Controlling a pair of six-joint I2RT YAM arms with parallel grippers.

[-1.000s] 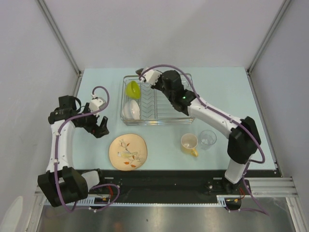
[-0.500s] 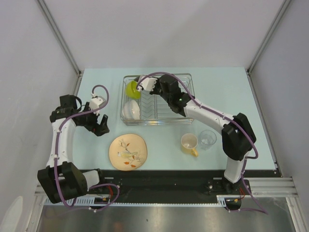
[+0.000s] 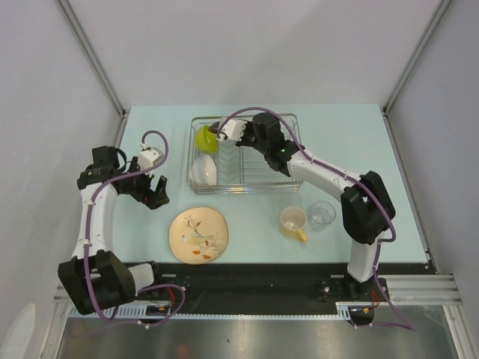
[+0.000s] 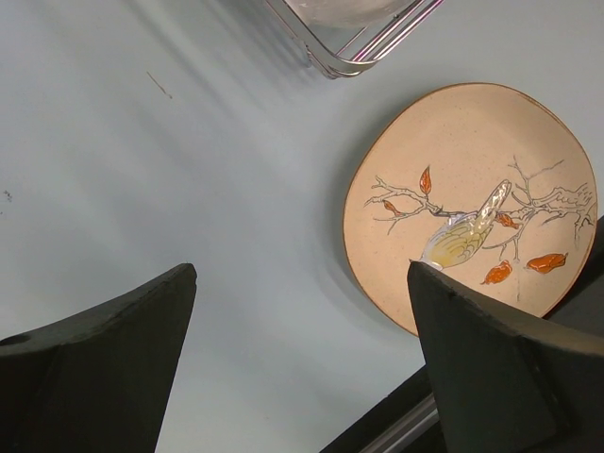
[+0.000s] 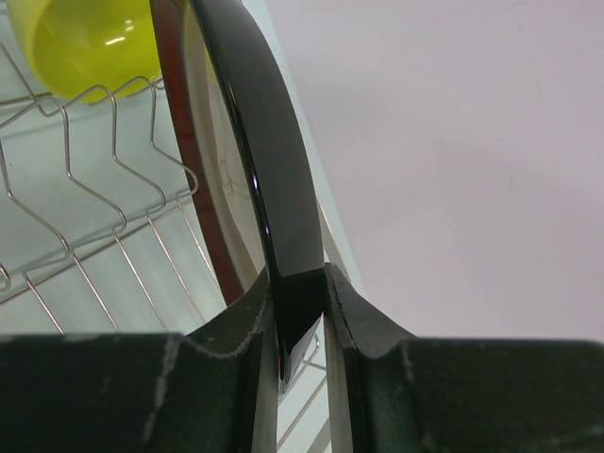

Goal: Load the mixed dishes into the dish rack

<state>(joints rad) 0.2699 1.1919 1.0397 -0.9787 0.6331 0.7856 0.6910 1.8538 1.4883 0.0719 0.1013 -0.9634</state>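
Jaws of the right gripper (image 5: 300, 311) are clamped on the rim of the dark-red-rimmed plate (image 5: 241, 132). We find it held on edge over the dish rack (image 3: 258, 170), just beside the lime-green bowl (image 5: 80, 42). The plate's edge runs from the jaws toward that bowl, with the divider wires (image 5: 113, 160) alongside its face. Whether its lower rim sits in a slot, we cannot tell. Jaws of the left gripper (image 4: 297, 311) stand open and empty above the worktop (image 4: 189, 142). The leafy plate (image 4: 472, 208) lies flat beside them, nearer this arm.
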